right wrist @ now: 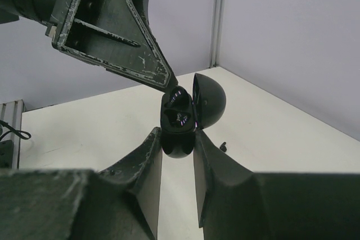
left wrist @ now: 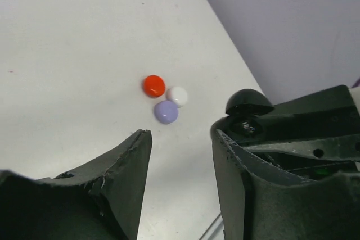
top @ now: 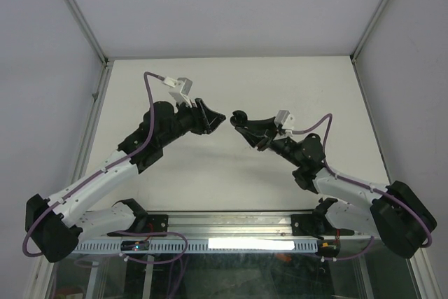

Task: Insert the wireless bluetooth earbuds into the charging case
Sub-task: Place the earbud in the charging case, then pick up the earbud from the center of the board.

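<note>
My right gripper (right wrist: 177,136) is shut on the black round charging case (right wrist: 179,125), held above the table with its domed lid (right wrist: 209,100) hinged open. The case's wells look dark with small glints; I cannot tell whether an earbud sits in them. A tiny black hook-shaped earbud (right wrist: 224,146) lies on the table beyond the case. My left gripper (left wrist: 181,139) is open and empty, with one fingertip (right wrist: 166,80) right at the case's upper edge. The case also shows in the left wrist view (left wrist: 247,104). In the top view both grippers (top: 213,120) (top: 238,118) meet at the table's middle.
Three small round cases lie together on the white table in the left wrist view: red (left wrist: 153,85), white (left wrist: 178,95) and lilac (left wrist: 166,112). They are hidden in the top view. Grey walls enclose the table (top: 231,82) on three sides.
</note>
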